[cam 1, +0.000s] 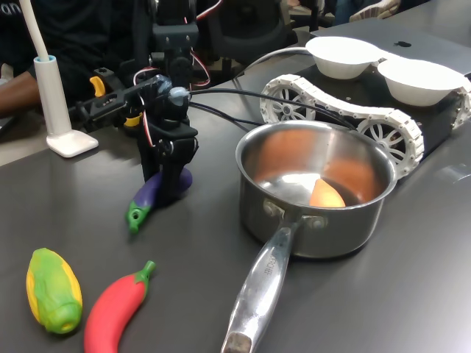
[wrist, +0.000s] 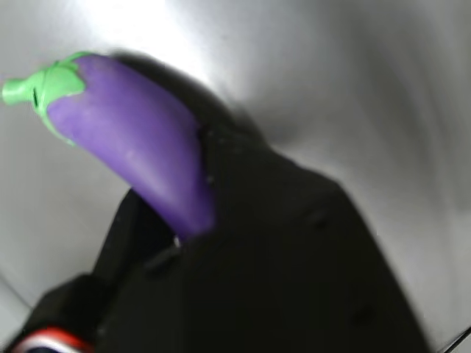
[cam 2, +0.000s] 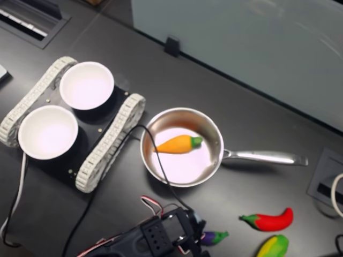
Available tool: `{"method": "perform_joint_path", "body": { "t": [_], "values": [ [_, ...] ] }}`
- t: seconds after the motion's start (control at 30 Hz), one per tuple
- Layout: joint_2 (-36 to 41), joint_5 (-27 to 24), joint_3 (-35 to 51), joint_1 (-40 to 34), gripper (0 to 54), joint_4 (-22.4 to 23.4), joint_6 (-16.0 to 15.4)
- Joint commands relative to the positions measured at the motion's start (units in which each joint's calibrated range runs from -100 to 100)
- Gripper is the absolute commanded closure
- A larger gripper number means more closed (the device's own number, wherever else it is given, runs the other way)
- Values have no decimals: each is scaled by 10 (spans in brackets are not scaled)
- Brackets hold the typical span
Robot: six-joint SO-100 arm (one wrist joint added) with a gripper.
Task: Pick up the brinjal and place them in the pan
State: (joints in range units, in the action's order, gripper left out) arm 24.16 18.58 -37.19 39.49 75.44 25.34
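Claw clamped on brinjal beside pan

Surface (cam 1: 412,294) carried the pan (cam 1: 368,220), which already held an orange carrot (cam 2: 174,144), handle pointing away from the arm. Left of it in the first exterior view, the claw (cam 1: 171,180) stood closed around the brinjal (cam 1: 147,198) near its rounded end, stem tilted down to the surface, apparently mid-pickup, leaving the stem end free.

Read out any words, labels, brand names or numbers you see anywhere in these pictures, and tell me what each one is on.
None can be read.
The pan's handle has small, unclear lettering; its body, the brinjal and the white bowls carry no visible lettering.
The tool and arm show no legible marks.
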Motion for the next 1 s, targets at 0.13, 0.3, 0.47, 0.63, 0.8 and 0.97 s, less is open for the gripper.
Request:
{"method": "perform_joint_path", "body": {
  "t": [0.13,0.3,0.47,0.63,0.8,0.97],
  "values": [
    [80,-84,78,-39,535,3,6],
    [125,-115,101,-62,535,15,5],
    [172,-142,125,-69,533,24,5],
    [220,-161,138,-69,528,24,5],
    [264,-185,156,-72,523,20,5],
    [324,-191,143,-108,515,-4,5]
  ]
}}
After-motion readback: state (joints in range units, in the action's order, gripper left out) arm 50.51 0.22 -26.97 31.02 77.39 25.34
